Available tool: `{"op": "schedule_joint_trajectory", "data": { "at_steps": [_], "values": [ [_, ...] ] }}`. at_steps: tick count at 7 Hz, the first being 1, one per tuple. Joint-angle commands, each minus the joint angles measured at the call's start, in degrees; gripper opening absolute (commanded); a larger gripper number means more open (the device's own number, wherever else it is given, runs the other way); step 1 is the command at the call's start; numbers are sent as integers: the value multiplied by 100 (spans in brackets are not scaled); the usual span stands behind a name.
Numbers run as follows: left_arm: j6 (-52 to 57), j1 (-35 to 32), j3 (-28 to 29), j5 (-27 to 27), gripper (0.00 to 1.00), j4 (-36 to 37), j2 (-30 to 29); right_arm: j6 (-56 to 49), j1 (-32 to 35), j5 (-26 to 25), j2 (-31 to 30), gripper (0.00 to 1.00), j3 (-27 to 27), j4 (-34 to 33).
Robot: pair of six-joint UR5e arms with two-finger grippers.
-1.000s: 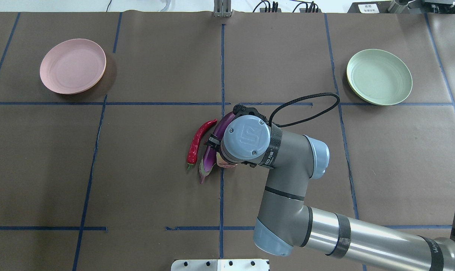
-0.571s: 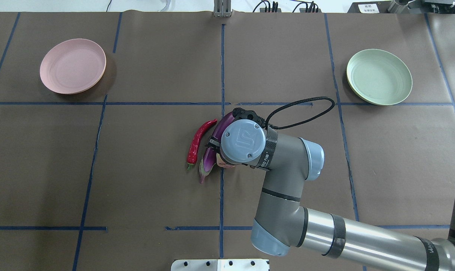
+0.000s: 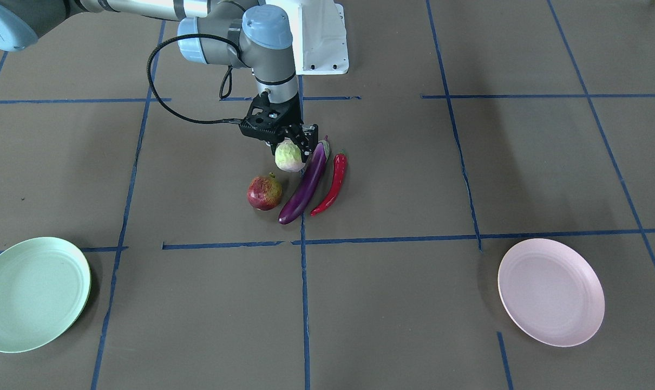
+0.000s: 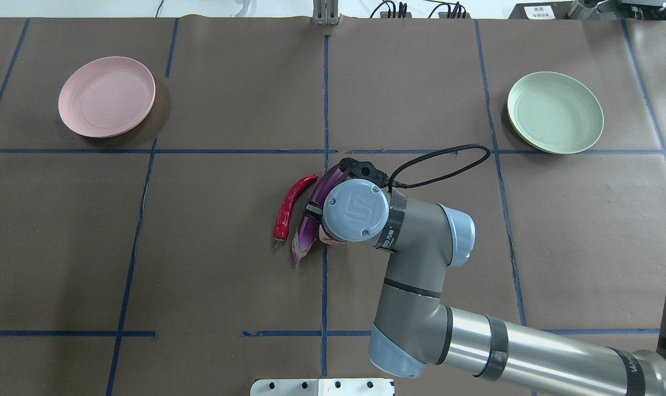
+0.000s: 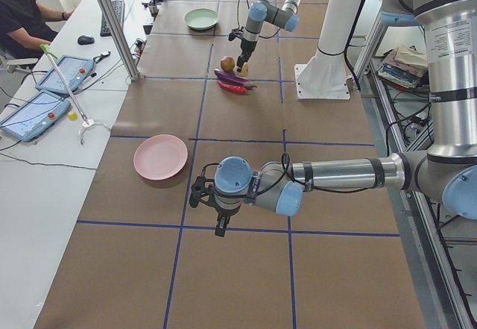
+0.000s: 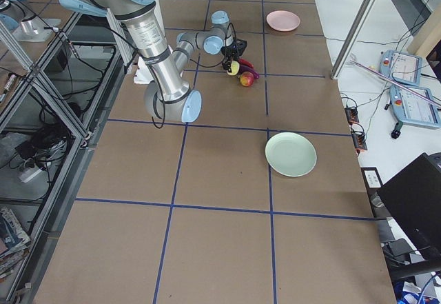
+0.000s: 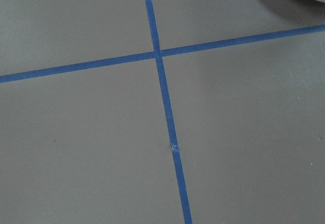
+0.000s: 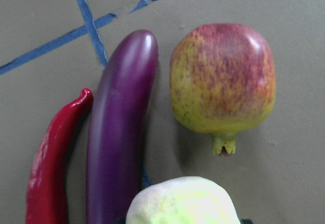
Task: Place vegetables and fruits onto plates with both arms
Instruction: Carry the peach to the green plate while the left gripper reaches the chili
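My right gripper (image 3: 288, 145) is shut on the pale green-white cabbage ball (image 3: 289, 156), low over the table at the near end of the row; the ball fills the bottom of the right wrist view (image 8: 183, 201). Beside it lie the red-yellow pomegranate (image 3: 264, 192), the purple eggplant (image 3: 306, 184) and the red chili (image 3: 332, 187). In the overhead view the wrist hides the pomegranate; the eggplant (image 4: 309, 231) and chili (image 4: 289, 208) show. The pink plate (image 4: 106, 96) and green plate (image 4: 555, 112) are empty. My left gripper (image 5: 220, 226) hangs over bare table near the pink plate (image 5: 160, 157); I cannot tell whether it is open.
Brown paper with blue tape lines covers the table. The white base block (image 3: 319, 38) stands behind the right arm. A black cable (image 4: 448, 159) loops off the right wrist. Tablets (image 5: 33, 113) and an operator (image 5: 22, 8) are at a side table.
The right wrist has sunk a little over the cabbage ball and drawn slightly toward me. The eggplant, chili and plates have not moved.
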Motion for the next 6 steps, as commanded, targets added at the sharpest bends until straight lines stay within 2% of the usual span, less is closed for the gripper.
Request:
{"op": "schedule_joint_trajectory", "data": {
  "at_steps": [1, 2, 4, 6],
  "values": [
    [-231, 49, -42, -39, 100, -78, -202, -820, 826, 419, -391, 0, 1510, -798],
    [-781, 432, -42, -30, 100, -88, -560, -1687, 1606, 1049, -714, 0, 1541, -792],
    [-2220, 1206, -51, -22, 100, -79, -1360, -3533, 2629, 1502, -1374, 1, 1350, -792],
    [-3863, 2451, 54, 40, 100, -53, -2544, -5282, 3482, 1626, -1534, 1, 308, -731]
  ]
}}
